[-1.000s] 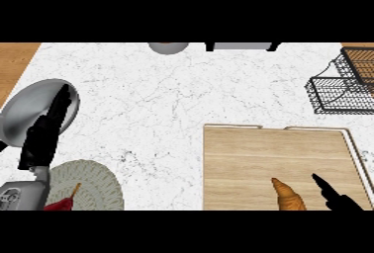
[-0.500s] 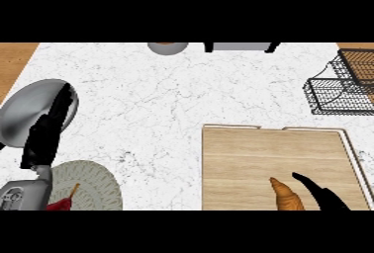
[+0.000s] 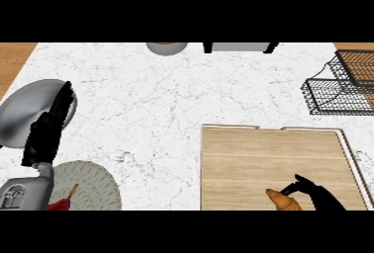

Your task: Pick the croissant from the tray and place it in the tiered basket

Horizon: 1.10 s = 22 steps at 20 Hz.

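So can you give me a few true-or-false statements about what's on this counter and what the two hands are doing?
1. The croissant lies on the wooden tray. True.
2. The croissant is already in the tiered basket. False: the basket stands at the counter's far right, apart from the tray, and no croissant shows in it.
3. The right hand is at the croissant, its fingers curling at the croissant's end. True.
4. The left hand is holding the croissant. False: it rests open at the view's left, fingers up, far from the tray.
5. A round placemat lies at the lower left, beside the left forearm. True.
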{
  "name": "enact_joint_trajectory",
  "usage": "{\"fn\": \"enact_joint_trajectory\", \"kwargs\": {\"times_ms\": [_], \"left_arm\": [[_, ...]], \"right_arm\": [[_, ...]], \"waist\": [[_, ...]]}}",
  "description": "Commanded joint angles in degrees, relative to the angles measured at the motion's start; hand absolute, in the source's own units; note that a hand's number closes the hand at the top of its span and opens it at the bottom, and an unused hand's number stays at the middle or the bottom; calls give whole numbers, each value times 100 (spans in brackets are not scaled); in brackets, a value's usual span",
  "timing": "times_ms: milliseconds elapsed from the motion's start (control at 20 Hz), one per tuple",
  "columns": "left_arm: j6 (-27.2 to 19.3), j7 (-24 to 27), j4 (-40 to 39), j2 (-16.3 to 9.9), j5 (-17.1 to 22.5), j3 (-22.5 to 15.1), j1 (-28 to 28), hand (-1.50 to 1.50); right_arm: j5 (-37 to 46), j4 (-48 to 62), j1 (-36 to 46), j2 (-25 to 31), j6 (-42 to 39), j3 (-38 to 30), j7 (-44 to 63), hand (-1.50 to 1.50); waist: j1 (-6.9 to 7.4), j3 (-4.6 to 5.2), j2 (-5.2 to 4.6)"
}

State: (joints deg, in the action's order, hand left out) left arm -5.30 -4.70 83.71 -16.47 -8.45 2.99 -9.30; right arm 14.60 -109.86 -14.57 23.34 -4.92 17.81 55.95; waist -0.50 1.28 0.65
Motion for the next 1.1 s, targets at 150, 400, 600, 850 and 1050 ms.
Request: {"fn": "enact_joint_trajectory", "kwargs": {"times_ms": [150, 400, 600, 850, 1050], "left_arm": [[-14, -119, -251, 33, -86, 70, -252, 0], [54, -31, -58, 83, -100, -36, -216, 0], [241, 41, -32, -25, 3, 0, -151, 0], [68, 182, -67, 98, -112, 4, 79, 0], [69, 349, -93, 134, -112, 11, 387, 0]], "right_arm": [[-337, -325, -240, -447, 162, -183, -13, 150], [575, -194, 842, -107, -170, 258, -634, 150], [1303, -22, 1863, 313, -481, 597, -1407, 150], [1602, -149, 2359, -316, 501, 116, -1739, 150], [1871, -982, 2459, 99, 748, -551, -1769, 150]], "waist": [[-6, -127, -64], [158, -130, -68], [326, -131, -71], [113, -129, -58], [26, -126, -32]]}}
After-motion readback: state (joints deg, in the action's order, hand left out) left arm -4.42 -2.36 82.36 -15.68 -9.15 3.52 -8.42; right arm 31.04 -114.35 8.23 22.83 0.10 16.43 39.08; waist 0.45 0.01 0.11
